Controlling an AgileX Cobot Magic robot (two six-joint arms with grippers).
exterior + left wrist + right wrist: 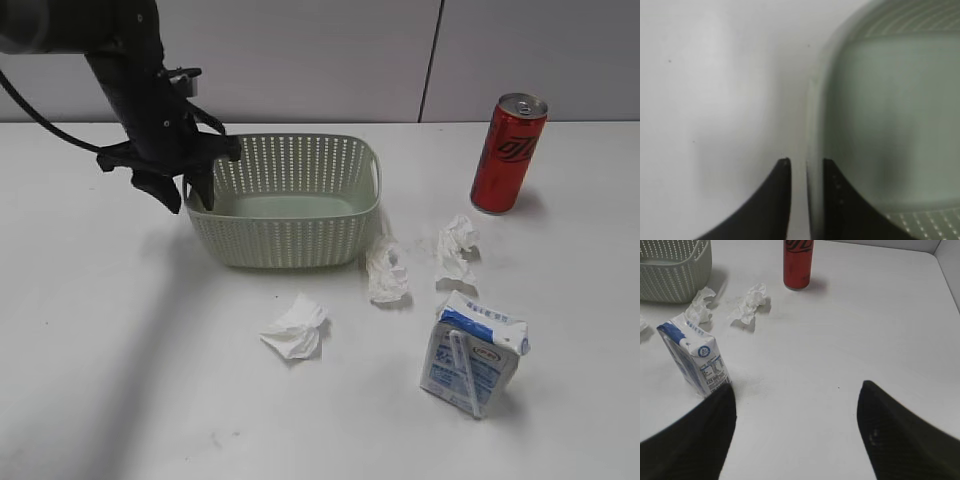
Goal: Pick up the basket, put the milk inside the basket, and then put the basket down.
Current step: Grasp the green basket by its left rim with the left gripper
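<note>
The pale green basket (290, 240) stands on the white table at the back middle. My left gripper (196, 188) is at its left end, one finger outside and one inside the wall. In the left wrist view the fingers (805, 162) are close together astride the basket's rim (815, 125). The white and blue milk carton (472, 358) stands upright at the front right, apart from the basket. In the right wrist view my right gripper (796, 387) is open and empty above the table, with the milk (695, 357) just beyond its left finger. The right gripper is out of the exterior view.
A tall red can (508, 152) stands at the back right, and also shows in the right wrist view (798, 262). Three crumpled white tissues lie between basket and milk (296, 328) (385, 270) (456, 248). The basket's corner shows in the right wrist view (675, 270).
</note>
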